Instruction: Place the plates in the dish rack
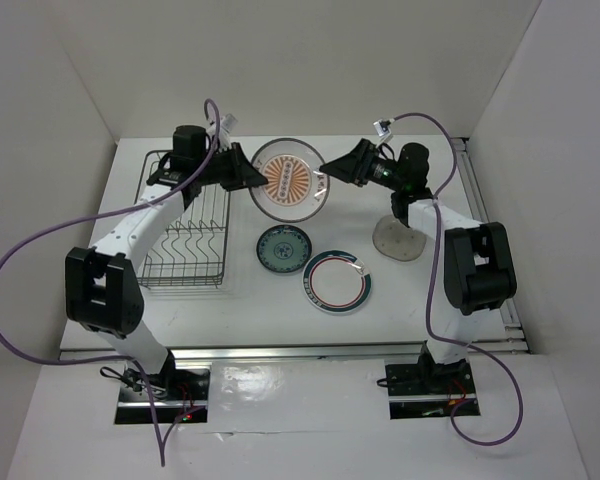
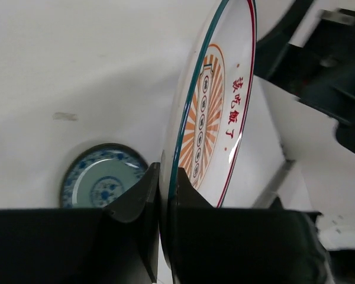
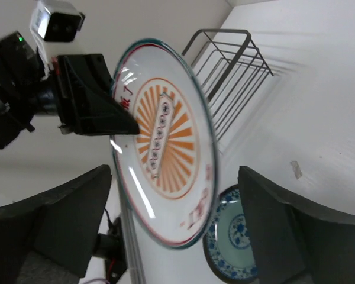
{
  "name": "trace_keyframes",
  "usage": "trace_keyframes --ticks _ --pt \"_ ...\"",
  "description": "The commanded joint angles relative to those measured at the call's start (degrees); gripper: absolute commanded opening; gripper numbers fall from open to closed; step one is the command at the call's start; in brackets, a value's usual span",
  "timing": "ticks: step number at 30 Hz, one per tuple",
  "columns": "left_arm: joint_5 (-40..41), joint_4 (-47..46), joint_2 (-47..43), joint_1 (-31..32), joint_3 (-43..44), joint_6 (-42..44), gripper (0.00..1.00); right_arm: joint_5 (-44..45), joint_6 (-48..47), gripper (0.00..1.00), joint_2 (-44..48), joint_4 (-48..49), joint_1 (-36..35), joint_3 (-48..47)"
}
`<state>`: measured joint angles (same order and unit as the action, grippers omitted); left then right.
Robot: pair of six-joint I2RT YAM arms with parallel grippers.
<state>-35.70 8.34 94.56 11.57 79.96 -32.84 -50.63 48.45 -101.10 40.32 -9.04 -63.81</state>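
Note:
The orange sunburst plate [image 1: 290, 180] hangs tilted above the back of the table. My left gripper [image 1: 252, 180] is shut on its left rim; in the left wrist view the fingers [image 2: 139, 195] pinch the plate's edge [image 2: 216, 112]. My right gripper [image 1: 325, 178] is open at the plate's right rim, its jaws wide and not pinching the plate [image 3: 165, 148]. The teal patterned plate [image 1: 284, 249] and the white plate with red-and-blue rings [image 1: 336, 280] lie flat on the table. The dark wire dish rack [image 1: 185, 240] stands at the left with no plates in it.
A pale round disc [image 1: 399, 240] lies on the table by the right arm. White walls close in the table at the back and sides. The rack also shows in the right wrist view [image 3: 231, 65], behind the held plate, and the teal plate [image 3: 236, 236] lies below it.

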Motion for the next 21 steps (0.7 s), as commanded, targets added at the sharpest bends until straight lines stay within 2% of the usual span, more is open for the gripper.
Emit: trace_keyframes --ticks 1,2,3,4,5,8,9,12,14,17,21 --pt "14.1 5.4 -5.8 -0.7 4.3 4.8 0.00 0.2 0.3 1.00 0.6 3.6 -0.4 0.5" --pt "18.4 7.8 -6.9 -0.7 6.8 6.8 0.00 0.8 -1.0 1.00 0.6 2.6 -0.4 0.5" --pt "28.0 13.2 -8.0 -0.7 8.4 8.0 0.00 0.8 -1.0 1.00 0.6 2.0 -0.4 1.1" --pt "32.5 15.4 -10.0 -0.7 9.9 9.6 0.00 1.3 -1.8 1.00 1.2 1.2 -0.4 1.1" --pt "41.2 17.7 -11.2 -0.7 10.9 13.8 0.00 1.3 -2.6 1.00 1.3 1.2 -0.4 1.8" --pt "56.0 19.2 -17.5 -0.7 9.7 18.5 0.00 1.3 -3.4 1.00 2.0 -0.1 -0.4 3.5" --pt "63.7 19.8 -18.9 -0.7 9.7 21.2 0.00 1.3 -3.4 1.00 2.0 -0.1 -0.4 4.1" --pt "71.7 19.8 -24.1 -0.7 7.0 28.9 0.00 0.4 -2.8 1.00 2.5 -0.7 -0.4 5.4" --pt "74.1 16.5 -26.8 -0.7 4.5 33.3 0.00 0.4 -2.8 1.00 3.0 -0.7 -0.4 6.1" --pt "70.3 14.6 -32.1 -0.7 -2.1 41.9 0.00 0.4 -2.8 1.00 4.1 -1.2 -1.4 6.7" --pt "76.3 13.9 -36.1 -0.1 -4.4 47.0 0.00 0.4 -3.4 1.00 4.1 -2.0 -2.5 6.1"
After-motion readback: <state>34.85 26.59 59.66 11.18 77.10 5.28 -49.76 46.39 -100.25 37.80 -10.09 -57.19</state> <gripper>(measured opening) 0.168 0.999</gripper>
